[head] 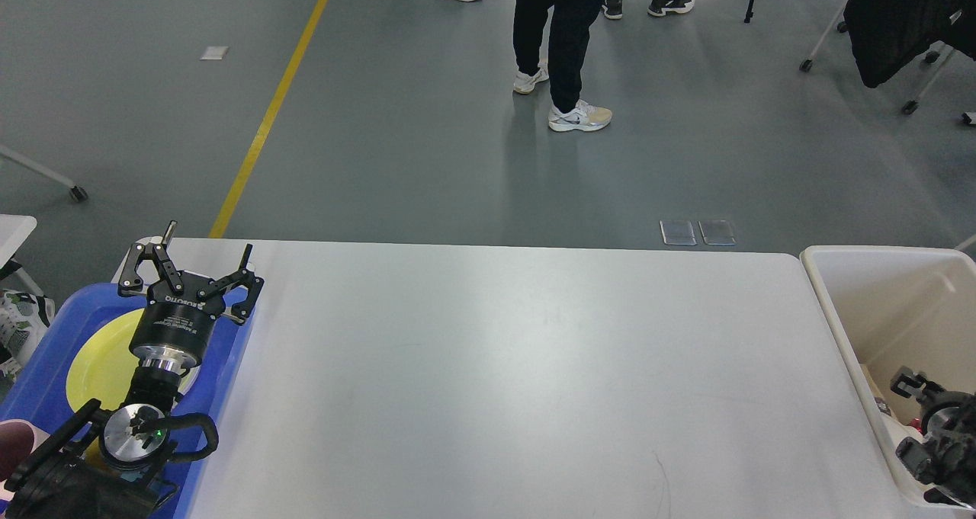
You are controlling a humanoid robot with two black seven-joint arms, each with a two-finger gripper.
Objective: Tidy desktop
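Two fingers of the left gripper (207, 256) are spread wide with nothing between them above the blue tray (46, 344), the yellow plate (99, 359) just below, so it looks best to lift straight up away from the tray; the right gripper (911, 386) is too dark to tell.

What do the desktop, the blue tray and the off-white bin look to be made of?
The desktop looks like smooth white laminate or plastic with a satin finish: it shows soft glare and faint scuffs. The blue tray looks like moulded plastic, glossy, with a rounded raised rim. The off-white bin also looks like moulded plastic, matte to slightly shiny, with thick rounded walls.
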